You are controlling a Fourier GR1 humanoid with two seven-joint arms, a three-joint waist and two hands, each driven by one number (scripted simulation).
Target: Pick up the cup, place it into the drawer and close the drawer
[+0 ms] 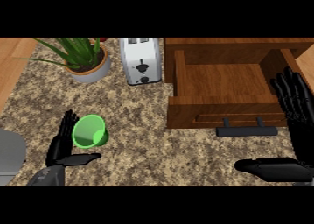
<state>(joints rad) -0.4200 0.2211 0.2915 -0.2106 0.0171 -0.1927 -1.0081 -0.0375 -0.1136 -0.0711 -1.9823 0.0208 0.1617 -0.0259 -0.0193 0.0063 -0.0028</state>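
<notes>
- I see the green cup at 2 o'clock of my left hand, beside its straight, spread fingers.
- My right hand is wide open by the open drawer.

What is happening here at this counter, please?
The robot's left hand is open beside a green cup on the speckled counter, fingers along the cup's left side, thumb below it; the cup is not yet gripped. The wooden drawer stands open with nothing visible inside. The right hand is open at the view's right edge, near the drawer's front corner. A toaster and a potted plant stand behind.
</notes>
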